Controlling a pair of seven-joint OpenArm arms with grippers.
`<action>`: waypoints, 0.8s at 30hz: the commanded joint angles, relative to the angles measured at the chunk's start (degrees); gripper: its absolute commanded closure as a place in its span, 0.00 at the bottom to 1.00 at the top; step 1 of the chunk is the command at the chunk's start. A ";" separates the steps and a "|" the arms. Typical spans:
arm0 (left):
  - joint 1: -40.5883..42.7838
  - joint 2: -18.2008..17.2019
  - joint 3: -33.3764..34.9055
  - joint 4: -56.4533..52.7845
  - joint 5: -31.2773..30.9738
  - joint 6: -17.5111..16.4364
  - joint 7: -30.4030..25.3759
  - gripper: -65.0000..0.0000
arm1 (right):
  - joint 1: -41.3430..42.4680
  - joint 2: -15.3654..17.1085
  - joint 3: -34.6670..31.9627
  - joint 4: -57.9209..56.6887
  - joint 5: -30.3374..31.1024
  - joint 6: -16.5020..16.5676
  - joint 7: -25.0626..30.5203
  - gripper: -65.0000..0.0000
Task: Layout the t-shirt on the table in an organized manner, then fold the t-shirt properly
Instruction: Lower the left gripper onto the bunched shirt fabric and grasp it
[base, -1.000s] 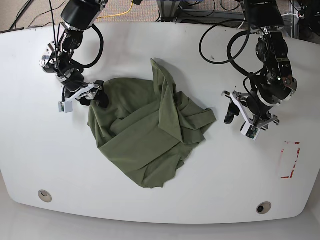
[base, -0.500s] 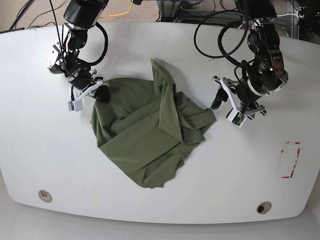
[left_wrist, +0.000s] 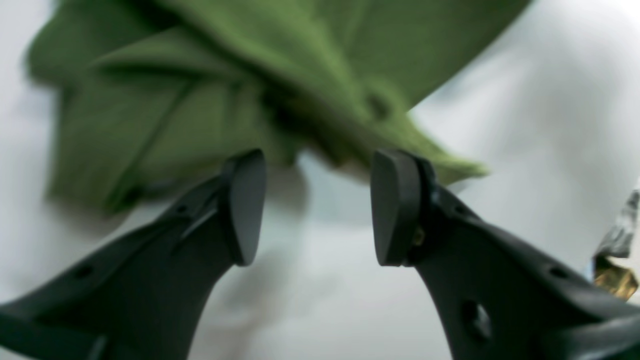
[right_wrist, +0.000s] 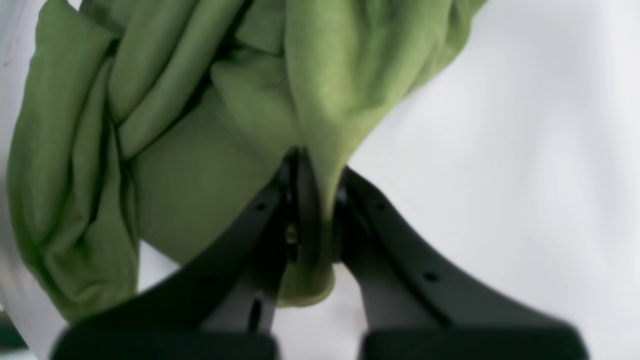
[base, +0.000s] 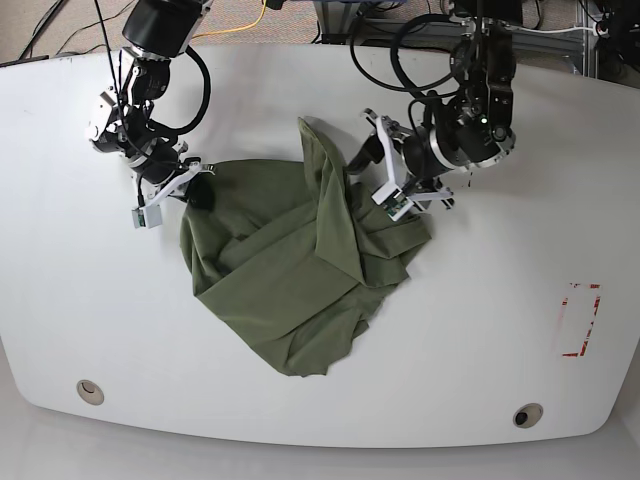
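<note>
Right gripper (right_wrist: 312, 200) clamped on t-shirt (base: 290, 270) edge; left gripper (left_wrist: 317, 207) apart at the far side.
Since a second ago my left arm swung in from bare bench (base: 480, 340) to the crumpled shirt's far edge, jaws wide; my right gripper has closed, pinching a fold, shirt mid-bench.
</note>
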 joint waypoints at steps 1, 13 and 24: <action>-0.56 2.37 0.03 0.88 -0.59 -0.03 -1.14 0.51 | 0.73 0.25 -0.68 1.96 0.97 0.56 1.05 1.00; -0.21 6.68 3.72 -1.93 -0.94 7.66 -1.14 0.51 | 0.73 -0.01 -0.77 2.66 0.97 0.56 0.96 1.00; -0.30 6.77 5.83 -5.18 -1.03 16.71 -1.14 0.42 | 0.65 0.08 -0.77 2.66 0.97 0.56 0.96 1.00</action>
